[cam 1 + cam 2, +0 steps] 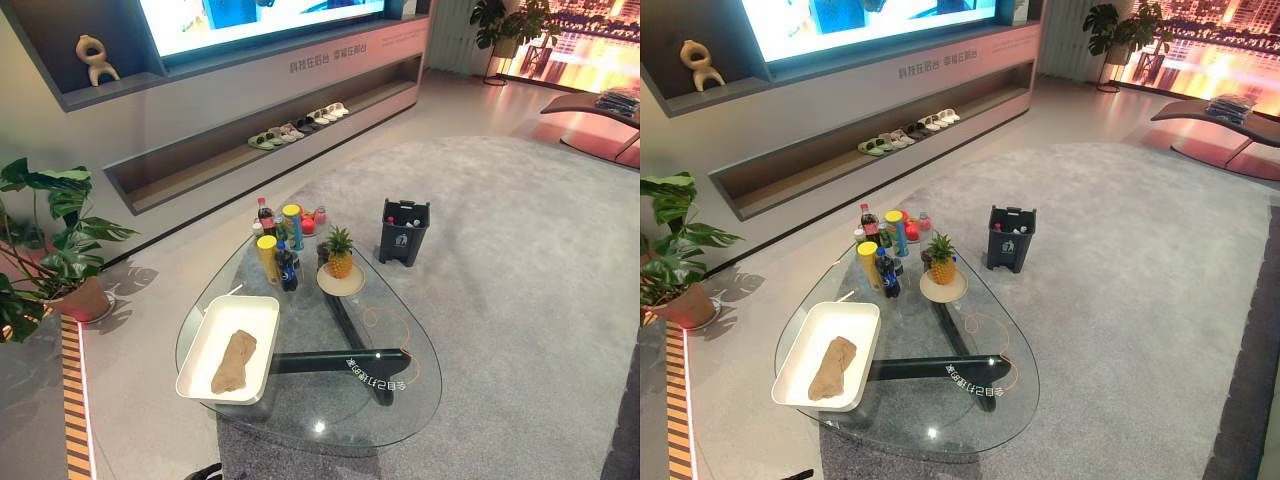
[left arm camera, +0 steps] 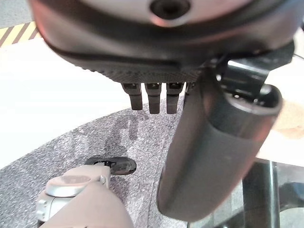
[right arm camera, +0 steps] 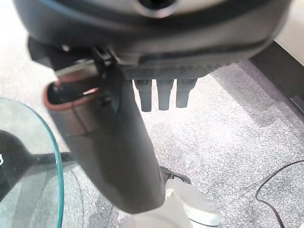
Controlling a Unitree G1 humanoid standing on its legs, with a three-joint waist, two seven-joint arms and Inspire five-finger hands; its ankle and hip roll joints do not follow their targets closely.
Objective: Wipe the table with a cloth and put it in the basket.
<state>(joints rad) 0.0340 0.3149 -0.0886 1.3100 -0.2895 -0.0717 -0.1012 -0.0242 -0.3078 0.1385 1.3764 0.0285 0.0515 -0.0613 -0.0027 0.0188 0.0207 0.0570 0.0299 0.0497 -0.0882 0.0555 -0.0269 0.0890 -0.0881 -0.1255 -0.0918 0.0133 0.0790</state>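
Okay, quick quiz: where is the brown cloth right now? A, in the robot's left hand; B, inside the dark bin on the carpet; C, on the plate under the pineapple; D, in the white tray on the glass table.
D: the brown cloth lies rumpled inside the white tray at the glass table's left side.

Brightness: even, bright indoor light.
Source: glowing wall screen (image 1: 260,20) behind the glass table (image 1: 400,400).
Glare: small bright spot on the glass near its front edge.
Shadows: soft leaf shadows beside the potted plant (image 1: 45,250).
Focus: both hands blurred close-up.
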